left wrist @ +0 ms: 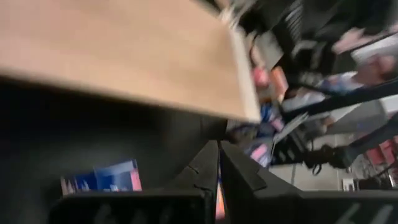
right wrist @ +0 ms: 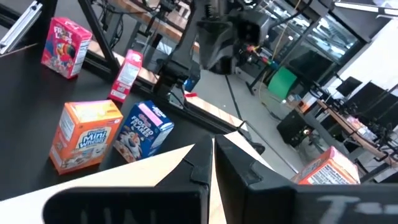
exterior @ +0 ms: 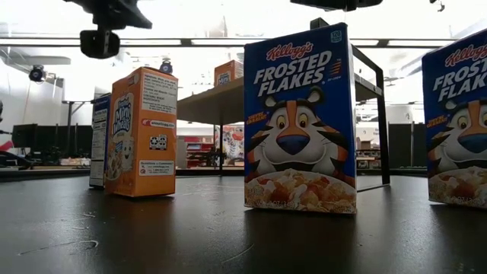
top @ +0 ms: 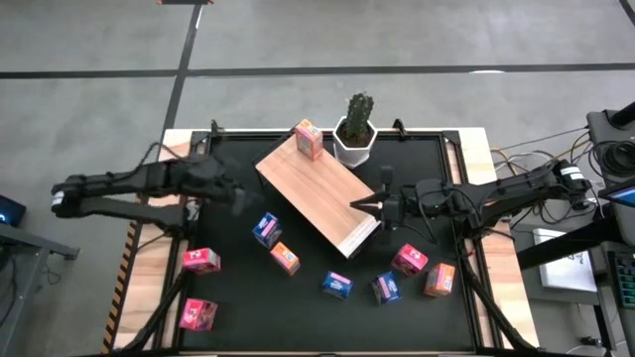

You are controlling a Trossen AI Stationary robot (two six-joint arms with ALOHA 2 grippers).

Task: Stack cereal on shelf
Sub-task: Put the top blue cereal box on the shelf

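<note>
The shelf is a light-wood board lying aslant mid-table; the low view shows the shelf raised on dark legs. One orange-pink cereal box stands on its far end. Several other boxes stand on the black tabletop nearer me: blue, orange, pink, pink, blue, blue, pink and orange. My left gripper is shut, left of the shelf and higher than its board. My right gripper is shut at the shelf's right edge. My right gripper points level from the table's right at the shelf's long right edge, its shut fingertips over the pale board. Whether they touch the board, I cannot tell.
A white potted cactus stands at the table's far edge, just beyond the shelf. In the low view an orange box and two blue Frosted Flakes boxes stand close to the camera. Wooden strips border the tabletop's sides.
</note>
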